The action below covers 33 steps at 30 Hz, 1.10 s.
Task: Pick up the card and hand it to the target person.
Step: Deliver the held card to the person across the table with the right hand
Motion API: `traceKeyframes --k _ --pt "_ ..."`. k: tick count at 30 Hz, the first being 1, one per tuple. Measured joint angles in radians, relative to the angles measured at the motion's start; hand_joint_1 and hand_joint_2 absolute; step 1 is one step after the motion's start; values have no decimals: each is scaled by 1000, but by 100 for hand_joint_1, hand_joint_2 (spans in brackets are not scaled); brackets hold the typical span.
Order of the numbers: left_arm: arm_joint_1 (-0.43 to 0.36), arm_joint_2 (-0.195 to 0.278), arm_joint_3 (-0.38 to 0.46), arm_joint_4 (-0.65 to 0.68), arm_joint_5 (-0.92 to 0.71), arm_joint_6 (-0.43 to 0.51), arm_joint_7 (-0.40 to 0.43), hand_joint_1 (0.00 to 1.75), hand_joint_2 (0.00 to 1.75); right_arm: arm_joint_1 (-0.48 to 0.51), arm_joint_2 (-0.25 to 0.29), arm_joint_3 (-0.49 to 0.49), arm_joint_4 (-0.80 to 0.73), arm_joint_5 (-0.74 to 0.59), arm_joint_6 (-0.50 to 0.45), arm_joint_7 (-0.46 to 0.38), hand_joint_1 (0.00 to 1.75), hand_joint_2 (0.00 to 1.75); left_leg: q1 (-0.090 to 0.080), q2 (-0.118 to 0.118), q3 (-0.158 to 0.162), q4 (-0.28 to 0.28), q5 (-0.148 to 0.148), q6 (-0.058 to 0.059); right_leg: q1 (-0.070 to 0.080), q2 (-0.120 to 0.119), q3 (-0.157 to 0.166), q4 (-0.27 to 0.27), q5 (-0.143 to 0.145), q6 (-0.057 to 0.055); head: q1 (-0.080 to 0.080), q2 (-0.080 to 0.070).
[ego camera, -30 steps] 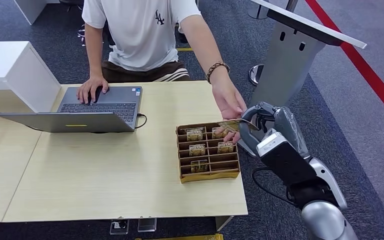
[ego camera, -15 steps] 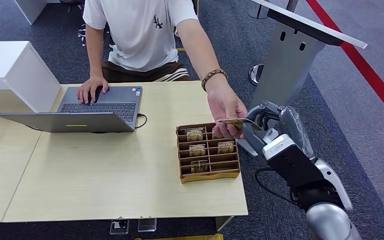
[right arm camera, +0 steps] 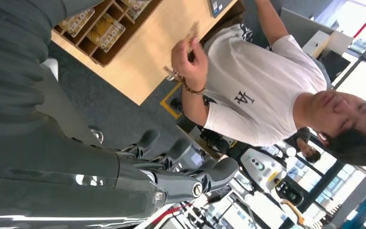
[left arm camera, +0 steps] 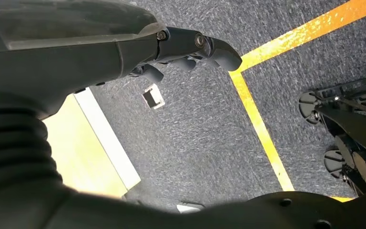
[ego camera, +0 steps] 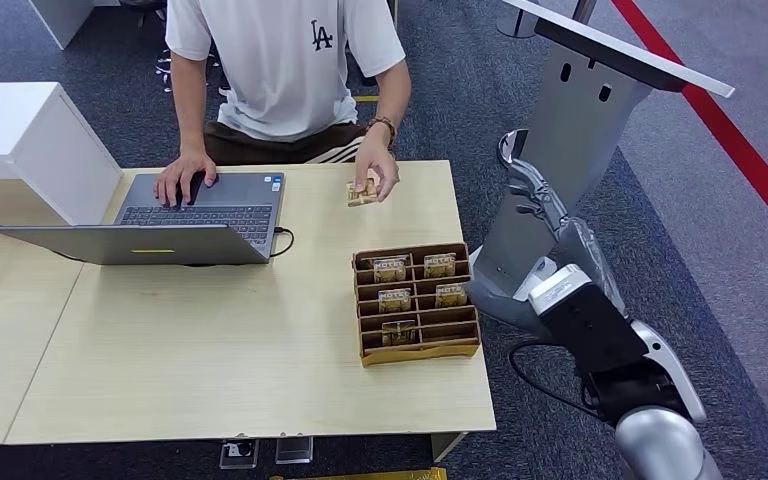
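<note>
Person's hand [ego camera: 375, 170] holds the card [ego camera: 360, 192] over the table [ego camera: 210, 330]; right hand [ego camera: 530, 230] spread wide, holding nothing; left hand [left arm camera: 186, 52] open, grasping nothing.

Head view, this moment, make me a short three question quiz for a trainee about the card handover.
1. True or false: the right hand holds the card.
2. Who holds the card? A the person's hand; B the right hand; C nobody, it lies in the card box.
3. Fill in: the person's other hand rests on the ___.

Key: 1 false; 2 A; 3 laptop.
</note>
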Motion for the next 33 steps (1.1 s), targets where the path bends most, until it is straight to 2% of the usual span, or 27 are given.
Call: traceKeyframes --k 4,6,15,23,33 --pt "0 0 0 0 6 13 11 0 0 10 -8 1 17 -107 48 82 0 175 0 0 0 0 0 0 0 0 0 0 0 0 0 0" --pt "0 0 0 0 7 16 17 0 0 19 -15 1 34 -164 53 92 0 175 0 0 0 0 0 0 0 0 0 0 0 0 0 0" --pt "0 0 0 0 8 26 31 0 0 68 -59 -12 138 -418 65 64 0 175 0 0 0 0 0 0 0 0 0 0 0 0 0 0" --pt "-1 -3 0 0 16 28 32 0 0 81 -75 -27 246 -664 134 3 0 175 0 0 0 0 0 0 0 0 0 0 0 0 -1 0" --pt "-1 -6 0 0 15 37 32 0 0 73 -81 -33 348 -727 156 -26 0 175 0 0 -1 0 0 0 0 0 0 0 0 0 0 0"
